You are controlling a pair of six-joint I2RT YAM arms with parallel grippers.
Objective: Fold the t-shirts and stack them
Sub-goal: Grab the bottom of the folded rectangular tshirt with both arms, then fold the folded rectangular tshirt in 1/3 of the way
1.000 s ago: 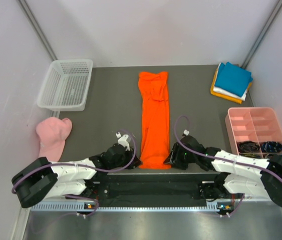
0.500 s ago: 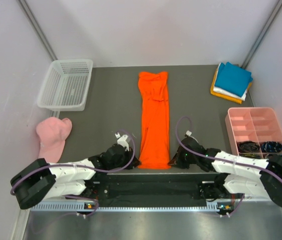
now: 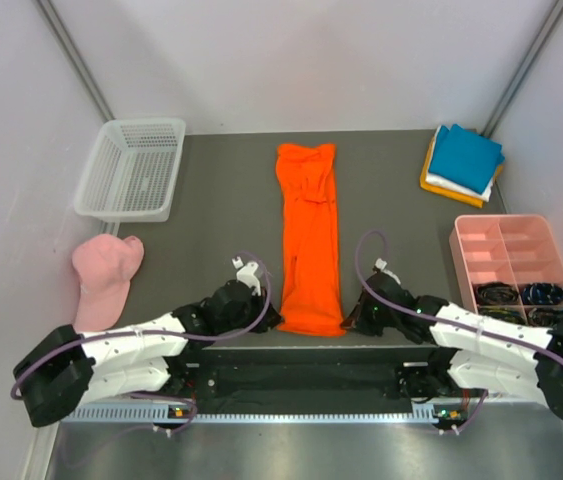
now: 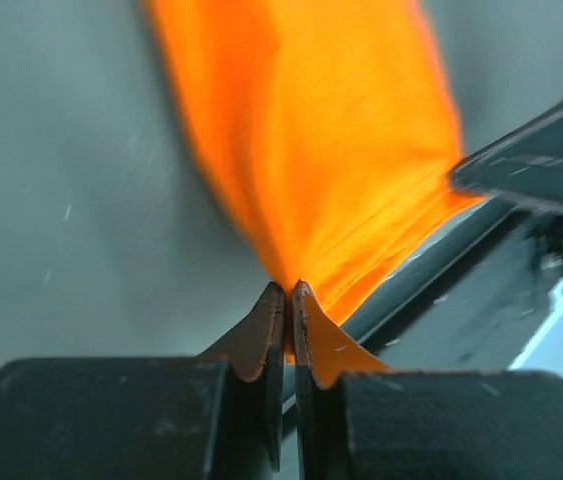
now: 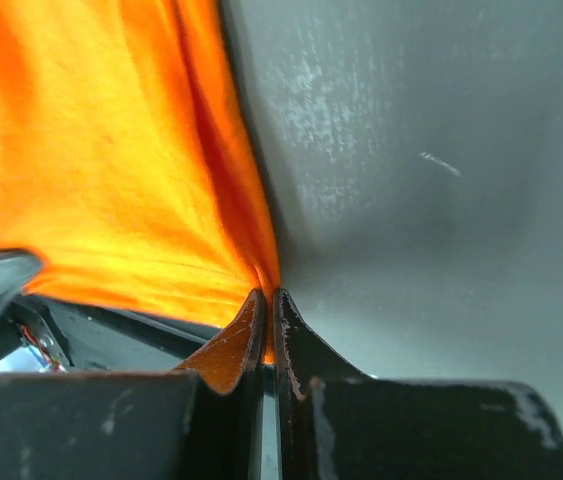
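One dark counter (image 3: 221, 210) carries everything you have in view. The orange t-shirt (image 3: 309, 240) lies along its middle as a long narrow strip, with its hem end at the near edge between your two arms. A white mesh basket (image 3: 146, 124) sits at the far left corner. A pink compartment tray (image 3: 501, 220) stands at the right edge, with dark small items in its near compartments. The stack of folded t-shirts (image 3: 463, 160) rests at the far right corner: teal on top, white and amber beneath. A pink cap (image 3: 106, 270) lies at the left edge, just nearer than the basket. Your left tool (image 4: 289, 300) is clamped on the hem's left corner. Your right tool (image 5: 264, 305) is clamped on the hem's right corner. Each pinches fabric between its fingertips.
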